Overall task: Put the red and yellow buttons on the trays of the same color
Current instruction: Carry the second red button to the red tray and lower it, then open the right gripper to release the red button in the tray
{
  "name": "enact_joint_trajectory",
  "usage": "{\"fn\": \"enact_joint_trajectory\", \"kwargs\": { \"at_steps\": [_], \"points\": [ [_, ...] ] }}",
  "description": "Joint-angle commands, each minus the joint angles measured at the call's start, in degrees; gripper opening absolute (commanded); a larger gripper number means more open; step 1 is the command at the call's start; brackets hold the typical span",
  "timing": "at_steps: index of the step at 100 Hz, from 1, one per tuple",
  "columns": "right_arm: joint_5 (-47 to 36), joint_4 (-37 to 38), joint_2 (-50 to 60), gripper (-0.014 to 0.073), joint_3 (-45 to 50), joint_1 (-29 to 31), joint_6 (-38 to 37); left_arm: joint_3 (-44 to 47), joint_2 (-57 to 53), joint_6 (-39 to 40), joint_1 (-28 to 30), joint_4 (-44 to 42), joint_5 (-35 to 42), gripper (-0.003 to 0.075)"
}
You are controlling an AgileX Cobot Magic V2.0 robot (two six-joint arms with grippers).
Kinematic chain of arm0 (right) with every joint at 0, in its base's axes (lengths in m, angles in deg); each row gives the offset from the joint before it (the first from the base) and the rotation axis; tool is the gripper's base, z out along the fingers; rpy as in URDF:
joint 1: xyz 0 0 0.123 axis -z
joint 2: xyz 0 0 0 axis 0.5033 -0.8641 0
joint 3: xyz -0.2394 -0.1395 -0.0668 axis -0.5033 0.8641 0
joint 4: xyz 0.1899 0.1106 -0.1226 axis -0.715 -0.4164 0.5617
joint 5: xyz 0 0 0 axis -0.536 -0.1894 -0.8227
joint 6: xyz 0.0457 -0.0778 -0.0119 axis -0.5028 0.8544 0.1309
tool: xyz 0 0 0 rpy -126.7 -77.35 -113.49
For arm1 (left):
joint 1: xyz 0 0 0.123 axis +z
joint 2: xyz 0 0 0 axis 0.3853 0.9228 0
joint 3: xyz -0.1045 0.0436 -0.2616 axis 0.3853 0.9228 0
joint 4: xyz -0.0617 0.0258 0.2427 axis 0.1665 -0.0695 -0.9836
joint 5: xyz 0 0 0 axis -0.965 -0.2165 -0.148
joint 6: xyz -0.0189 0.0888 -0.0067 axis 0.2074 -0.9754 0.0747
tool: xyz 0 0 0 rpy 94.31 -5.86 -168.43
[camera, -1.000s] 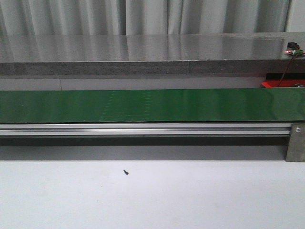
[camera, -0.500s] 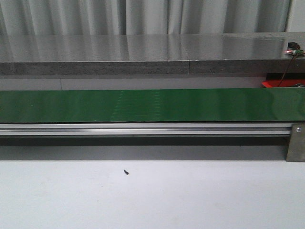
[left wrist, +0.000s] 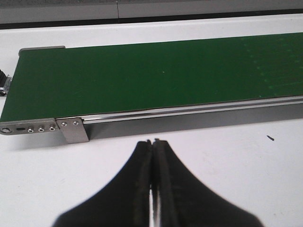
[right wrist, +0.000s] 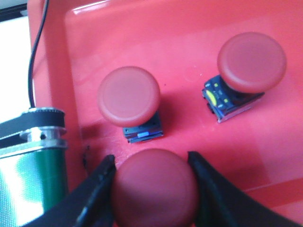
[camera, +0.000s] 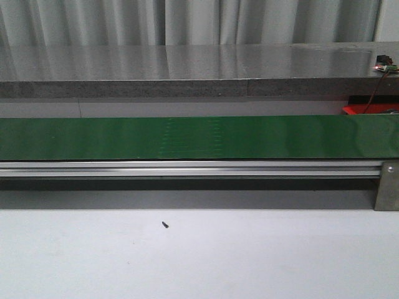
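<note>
A round, red, mushroom-capped button [right wrist: 154,187] sat clasped in the right gripper [right wrist: 152,189] above the glossy red plastic tray [right wrist: 293,142], where two matching buttons [right wrist: 128,97] already stood. The left gripper [left wrist: 152,146], clenched empty, hovered near the bare green belt [left wrist: 142,75]; no yellow pieces were visible.

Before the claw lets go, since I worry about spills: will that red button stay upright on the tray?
Probably top-heavy: the held red button shows a wide domed cap, and its neighbours' caps overhang small bases. On the flat red tray it may tip if nudged. The smooth cap could slip.
</note>
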Motion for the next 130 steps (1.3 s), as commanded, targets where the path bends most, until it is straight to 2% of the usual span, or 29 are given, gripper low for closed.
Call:
{"fn": "enact_joint_trajectory", "kwargs": {
  "at_steps": [1,27,73,80,93,100,130],
  "points": [
    [-4.04,-0.21,2.56,0.0215,-1.30,0.41,0.50,-1.42,0.32,0.13,-0.51,1.07,4.14,-0.0020],
    [-6.95,-0.82,1.80,0.0215,-1.30,0.41,0.50,-1.42,0.32,0.13,-0.51,1.07,4.14,-0.0020],
    [-7.15,-2.70,-1.96,0.0224,-1.30,0.41,0.50,-1.42,0.32,0.13,-0.51,1.07,4.14,-0.0020],
    [-6.83,-2.70,-1.96,0.0270,-1.30,0.41,0.50,-1.42,0.32,0.13,-0.51,1.07,4.14,-0.0020],
    [-6.53,-2.70,-1.96,0.0439,-1.30,0.41,0.50,-1.42,0.32,0.13,-0.51,1.07,4.14,-0.0020],
    [-6.05,-2.70,-1.96,0.0499,-1.30,0.41,0.50,-1.42,0.32,0.13,-0.51,1.07,4.14,-0.0020],
    [-2.74,-2.40,1.00,0.0509,-1.11,0.41,0.55,-1.42,0.32,0.13,-0.51,1.07,4.14,-0.0020]
  ]
}}
